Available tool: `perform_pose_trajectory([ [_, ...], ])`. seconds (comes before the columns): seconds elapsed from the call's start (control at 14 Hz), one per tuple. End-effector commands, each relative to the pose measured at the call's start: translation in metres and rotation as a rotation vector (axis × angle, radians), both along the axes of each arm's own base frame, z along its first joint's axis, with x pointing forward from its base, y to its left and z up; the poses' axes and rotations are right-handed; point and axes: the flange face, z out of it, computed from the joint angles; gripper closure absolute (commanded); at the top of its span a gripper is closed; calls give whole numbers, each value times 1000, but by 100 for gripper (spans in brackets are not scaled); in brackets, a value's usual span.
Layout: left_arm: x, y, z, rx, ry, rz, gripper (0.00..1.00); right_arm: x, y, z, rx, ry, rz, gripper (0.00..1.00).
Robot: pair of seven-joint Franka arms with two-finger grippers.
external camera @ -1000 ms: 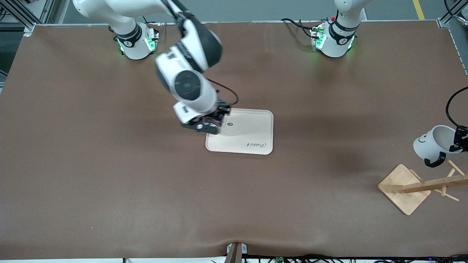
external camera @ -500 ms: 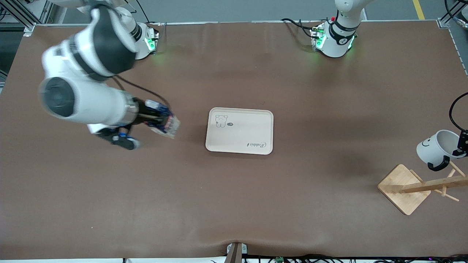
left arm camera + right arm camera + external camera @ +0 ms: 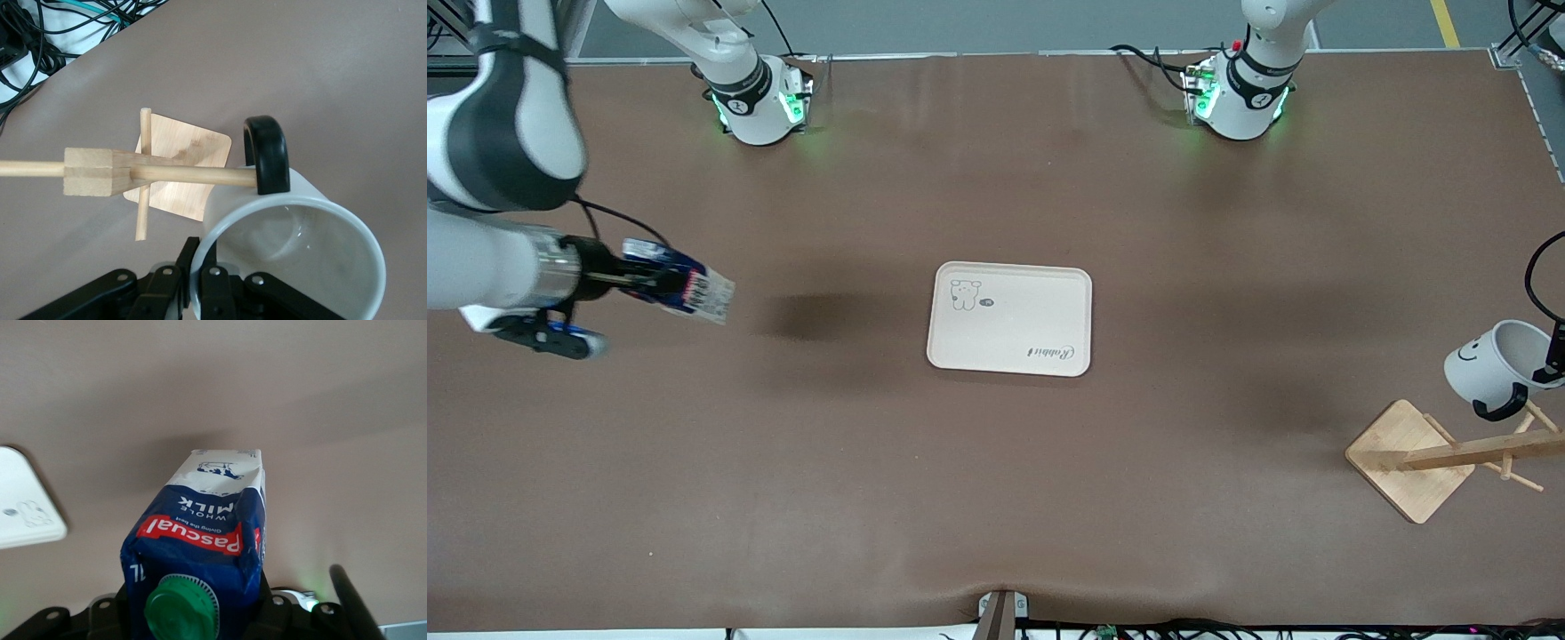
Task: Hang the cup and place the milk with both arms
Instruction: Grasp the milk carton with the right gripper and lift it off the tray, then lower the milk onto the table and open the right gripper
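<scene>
Neither half of the task is finished. I hold the cup (image 3: 1492, 366) in the left gripper (image 3: 1554, 360), whose fingers (image 3: 189, 261) pinch the rim, one inside and one outside the wall; the mug is about upright in the air over the wooden rack (image 3: 1449, 453) at the left arm's end of the table. In the left wrist view the black handle (image 3: 267, 155) sits at the tip of a horizontal peg (image 3: 193, 175), which appears to touch or just enter the loop, so I judge the hanging as begun but not seated: the handle must slide along the peg before I let go. The right gripper (image 3: 618, 277) is clamped on the milk (image 3: 680, 283) at its capped end, the green cap (image 3: 181, 611) toward the wrist, and carries the carton roughly upright above the bare table (image 3: 996, 498) toward the right arm's end, well apart from the tray (image 3: 1009, 318). The tray holds nothing, so I judge that placing the milk is left entirely.
</scene>
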Motion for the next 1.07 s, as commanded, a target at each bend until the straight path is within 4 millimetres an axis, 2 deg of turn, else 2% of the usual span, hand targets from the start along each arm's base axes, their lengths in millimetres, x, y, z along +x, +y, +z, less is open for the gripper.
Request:
perform_pose_trajectory([
  [0.0, -2, 15, 5, -23, -16, -32, 100, -24, -54, -20, 51, -5, 43, 100],
  [0.14, -3, 18, 4, -29, -18, -34, 100, -36, -75, -50, 74, 6, 53, 100],
  [0.29, -3, 19, 3, -31, -21, -52, 100, -60, -93, -83, 97, -25, 78, 100],
  [0.5, -3, 26, -3, -72, -32, -65, 100, -85, -93, -121, 97, -61, 101, 100],
  [0.64, 0, 19, -2, -76, -36, -56, 100, -92, -104, -135, 107, -49, 94, 100],
  [0.79, 1, 14, 0, -86, -30, -3, 100, -103, -102, -159, 98, -72, 100, 100],
  [0.86, 1, 13, 1, -88, -30, 13, 100, -104, -104, -164, 100, -80, 108, 100],
  [0.93, 1, 15, 0, -88, -28, 14, 100, -105, -109, -164, 102, -82, 106, 95],
  [1.0, 1, 15, -1, -89, -27, 13, 100, -105, -112, -164, 101, -84, 100, 73],
])
